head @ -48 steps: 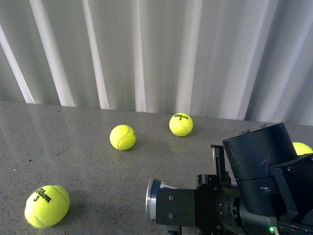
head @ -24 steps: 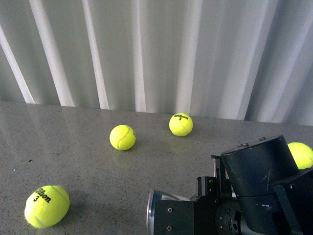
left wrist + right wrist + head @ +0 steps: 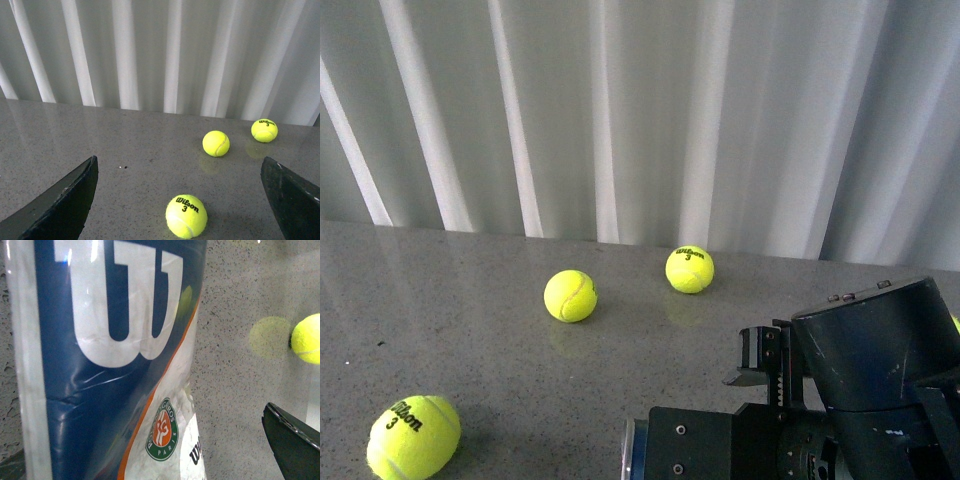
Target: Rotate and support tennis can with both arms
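While the right gripper (image 3: 140,440) stood parted, the tennis can (image 3: 115,365) lay between its fingers (image 3: 295,445), the plainly visible one clear of the can's wall. Its blue label bore a white "W", and a round emblem read "PARIS". The can's long axis ran along the fingers, silver rim (image 3: 632,452) toward the robot's left. The left gripper (image 3: 178,162) gaped, grasping nothing, a "Wilson 3" tennis ball (image 3: 185,216) ahead of it.

Tennis can (image 3: 631,452) front right; nearest ball (image 3: 413,437) left; middle ball (image 3: 570,296), far ball (image 3: 689,269) behind.
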Motion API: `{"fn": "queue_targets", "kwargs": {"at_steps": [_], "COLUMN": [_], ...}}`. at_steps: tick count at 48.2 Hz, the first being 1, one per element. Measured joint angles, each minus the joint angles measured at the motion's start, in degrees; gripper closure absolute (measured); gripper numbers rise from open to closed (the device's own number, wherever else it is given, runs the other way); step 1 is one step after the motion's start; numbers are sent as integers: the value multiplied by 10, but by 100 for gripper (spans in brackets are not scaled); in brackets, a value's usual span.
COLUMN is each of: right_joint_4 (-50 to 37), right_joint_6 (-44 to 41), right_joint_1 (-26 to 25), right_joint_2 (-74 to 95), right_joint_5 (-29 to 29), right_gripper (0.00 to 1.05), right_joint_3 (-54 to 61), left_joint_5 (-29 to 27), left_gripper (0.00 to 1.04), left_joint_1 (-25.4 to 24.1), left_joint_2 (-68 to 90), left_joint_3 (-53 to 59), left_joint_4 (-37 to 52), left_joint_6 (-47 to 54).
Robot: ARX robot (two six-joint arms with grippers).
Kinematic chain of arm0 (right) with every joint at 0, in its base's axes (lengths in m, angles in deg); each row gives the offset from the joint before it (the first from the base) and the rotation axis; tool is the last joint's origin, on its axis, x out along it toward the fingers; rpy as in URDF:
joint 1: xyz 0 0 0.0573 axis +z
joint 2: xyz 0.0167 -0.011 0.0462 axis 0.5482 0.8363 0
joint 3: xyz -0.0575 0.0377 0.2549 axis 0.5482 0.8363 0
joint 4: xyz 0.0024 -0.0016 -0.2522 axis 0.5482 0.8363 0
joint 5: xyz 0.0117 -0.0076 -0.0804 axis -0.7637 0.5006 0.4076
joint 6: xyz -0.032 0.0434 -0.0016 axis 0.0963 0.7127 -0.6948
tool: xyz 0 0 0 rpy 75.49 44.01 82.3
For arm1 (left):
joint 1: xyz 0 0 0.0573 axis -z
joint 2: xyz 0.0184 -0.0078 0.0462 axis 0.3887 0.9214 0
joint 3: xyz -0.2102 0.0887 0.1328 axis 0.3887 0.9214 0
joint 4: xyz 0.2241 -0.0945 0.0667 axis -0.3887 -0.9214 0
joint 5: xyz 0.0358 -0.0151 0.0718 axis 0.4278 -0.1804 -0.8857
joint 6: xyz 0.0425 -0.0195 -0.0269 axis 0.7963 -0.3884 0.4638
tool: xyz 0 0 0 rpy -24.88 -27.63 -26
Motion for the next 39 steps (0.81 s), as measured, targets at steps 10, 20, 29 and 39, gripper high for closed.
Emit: {"fn": "queue_targets", "kwargs": {"at_steps": [10,20,29,39], "right_joint_4": [33,90,14,-51], "right_joint_6": [10,72,190,318], "right_joint_1": [7,1,-62,-148], "right_joint_2": [-57,-217,-379,-497], "right_joint_5": [-3,-47,-26,23], "right_gripper": [7,7,7,7], "right_joint_3": [17,28,30,76], "left_joint_5": [0,0,0,0], "left_gripper": [7,7,7,7], "left_joint_1": [0,0,0,0], "left_joint_2": [0,0,0,0], "left_joint_3": [0,0,0,0], "left_joint_4": [0,0,0,0], "left_joint_6": [0,0,0,0]}}
